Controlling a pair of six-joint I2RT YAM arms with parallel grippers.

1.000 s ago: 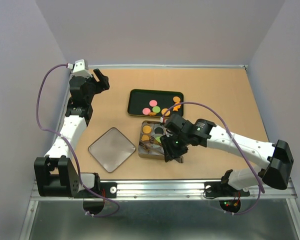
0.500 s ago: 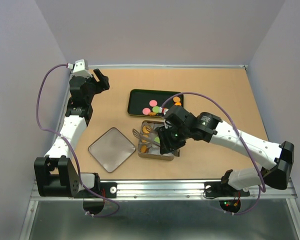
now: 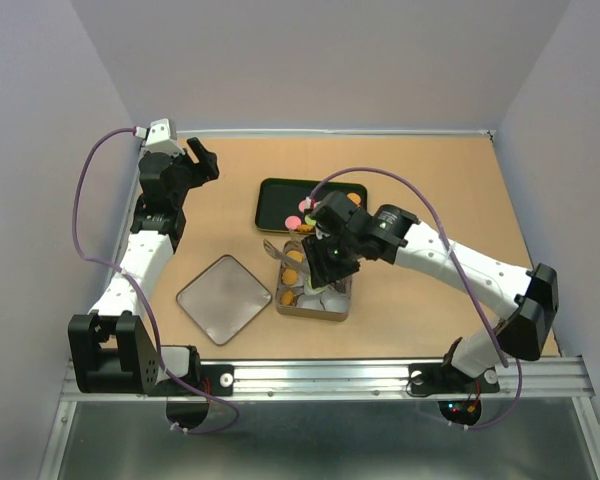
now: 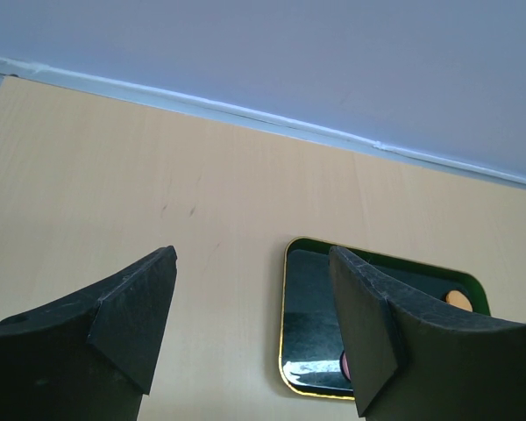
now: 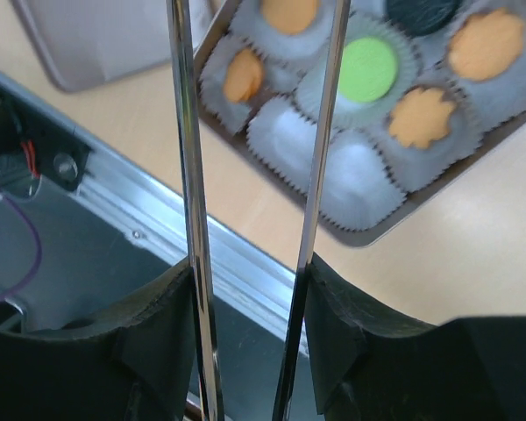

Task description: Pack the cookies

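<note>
**Top external: right arm holds tongs over the tin, left arm parked**

Top external: the right gripper (image 3: 325, 270) is over the tin (image 3: 310, 313), which sits near the front middle of the table (image 3: 430, 180). The black tray (image 3: 278, 198) is just behind the tin. A grey square lid (image 3: 223, 298) lies flat to the tin's left, apart from it.

Right wrist: the jaws are about half closed and clamp a pair of metal tongs (image 5: 182, 175), one finger on each blade. The blades stand apart and run up out of frame. I can't tell whether anything is between the tips.

The cookies (image 5: 368, 68) are split between two places.
- Tin: each sits in its own white paper cup (image 5: 285, 136).
  - One green disc.
  - One dark cookie (image 5: 421, 10) at the top edge.
  - Plain orange ones (image 5: 486, 44).
  - One orange flower shape (image 5: 414, 117).
  - The two cups nearest the camera hold nothing.
- Tray: a few lie loose, pink (image 3: 304, 207) and green among them, with an orange one by the right end. The right arm partly covers them.

Left wrist: the left gripper (image 4: 252, 263) has its jaws wide open and holds nothing. It is held above the table at the far left, well away from the tin. The tray's left end is visible past the fingers, with one orange and one pink cookie showing at the edge.
</note>
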